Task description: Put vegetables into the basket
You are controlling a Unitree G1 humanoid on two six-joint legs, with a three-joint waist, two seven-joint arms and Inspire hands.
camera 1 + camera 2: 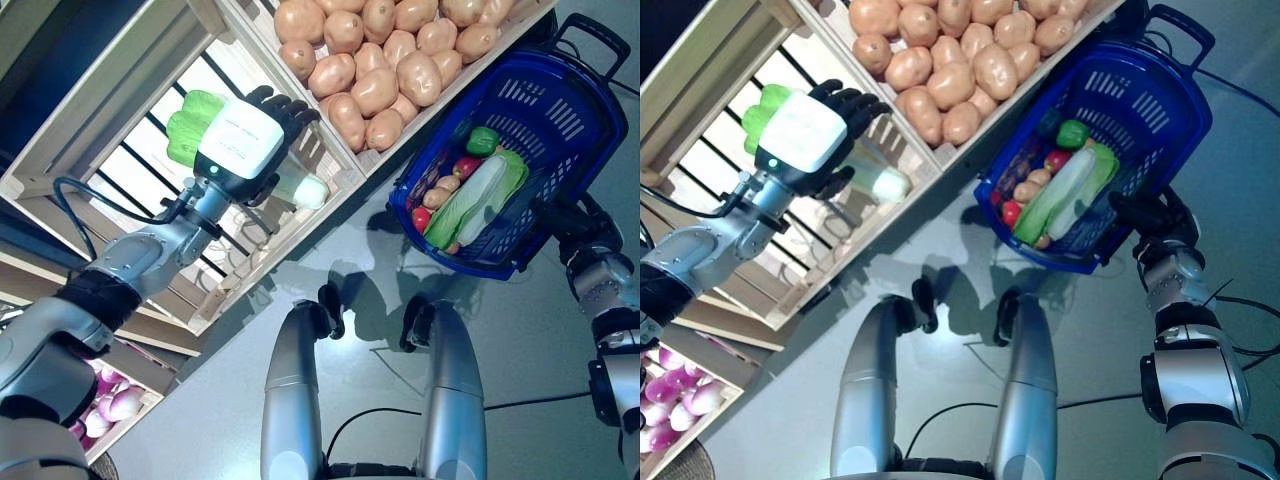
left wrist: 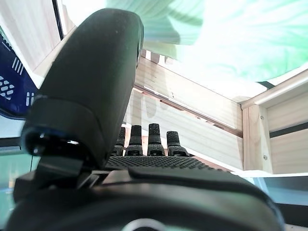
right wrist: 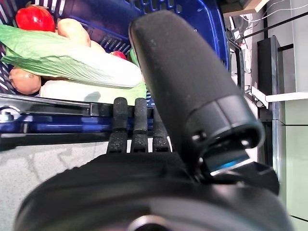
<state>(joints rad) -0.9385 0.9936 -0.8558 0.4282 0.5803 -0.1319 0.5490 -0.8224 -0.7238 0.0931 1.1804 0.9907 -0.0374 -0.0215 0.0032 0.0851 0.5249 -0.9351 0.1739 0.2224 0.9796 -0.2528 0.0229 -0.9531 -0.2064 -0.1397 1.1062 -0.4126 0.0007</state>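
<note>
Cabbage (image 1: 195,125) still in its crate (image 1: 120,110), left robot hand (image 1: 245,140) reaching with relaxed fingers.
Right robot hand (image 3: 139,130) is open at the rim of the basket (image 1: 560,110), which stands beside the crates for loading.

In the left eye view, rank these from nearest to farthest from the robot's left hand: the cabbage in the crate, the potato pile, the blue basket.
1. Cabbage, right beside the left hand in the slatted crate.
2. Potato pile, next crate towards the right.
3. Blue basket, far right, past the shelf.

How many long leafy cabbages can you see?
3. One cabbage and another lie side by side in the blue basket; a third lies in the wooden crate under the left hand. More may be hidden.
</note>
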